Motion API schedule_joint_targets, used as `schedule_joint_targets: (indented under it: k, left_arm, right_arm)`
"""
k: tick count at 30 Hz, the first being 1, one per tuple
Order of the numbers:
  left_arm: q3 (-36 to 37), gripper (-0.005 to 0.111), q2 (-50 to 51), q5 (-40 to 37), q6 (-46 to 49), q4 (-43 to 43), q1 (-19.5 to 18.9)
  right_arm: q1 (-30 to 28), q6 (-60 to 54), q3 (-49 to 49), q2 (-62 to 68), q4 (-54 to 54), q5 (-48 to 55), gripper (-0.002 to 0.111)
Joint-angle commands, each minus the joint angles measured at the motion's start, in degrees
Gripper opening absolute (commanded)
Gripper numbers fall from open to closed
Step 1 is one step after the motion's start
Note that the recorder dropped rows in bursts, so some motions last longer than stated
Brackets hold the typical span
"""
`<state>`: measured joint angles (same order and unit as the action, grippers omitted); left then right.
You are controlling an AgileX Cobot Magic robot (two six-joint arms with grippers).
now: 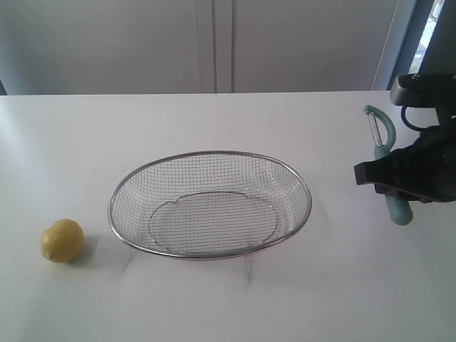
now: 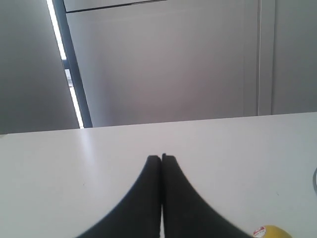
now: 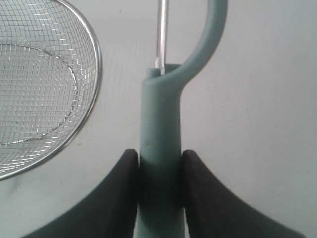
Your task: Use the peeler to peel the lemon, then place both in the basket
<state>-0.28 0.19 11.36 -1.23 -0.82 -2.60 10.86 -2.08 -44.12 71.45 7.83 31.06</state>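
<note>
The right pincer [image 3: 159,157] is clamping the teal swivel peeler [image 3: 161,109] by its handle. Its jaws are standing partly open, with a black finger pressing on each side. The peeler's curved head and thin metal blade are sticking out ahead of the fingertips. The oval wire-mesh basket [image 1: 210,153] is sitting on the white table [image 1: 228,306] near this pincer, on the side toward the other arm. The left pincer [image 2: 162,159] is pressing its jaws fully together, gripping nothing. The yellow lemon [image 1: 62,241] is resting on the table close beside it, beyond the basket from the right pincer.
</note>
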Motion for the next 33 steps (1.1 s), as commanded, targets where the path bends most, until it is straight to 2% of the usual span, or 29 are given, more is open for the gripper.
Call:
schedule_joint_targets:
  k: [1,5,13,33]
  left_arm:
    - [-2.26,0.0,-0.19,-3.35,1.23,0.13,-0.09]
    - [-5.77,0.0,-0.19,-7.63,5.13,0.13,-0.09]
    - [-10.58,0.0,3.66,-12.99,5.55,0.13,-0.09]
    - [-26.65,0.0,33.47,-24.6,3.45,0.34,-0.09]
  right_arm:
    - [0.06,-0.62,0.23,-0.51,0.22,-1.02,0.0]
    - [0.06,-0.62,0.23,-0.51,0.22,-1.02,0.0]
    - [0.06,-0.62,0.23,-0.51,0.22,-1.02,0.0]
    - [0.06,-0.62,0.23,-0.51,0.22,-0.89,0.0]
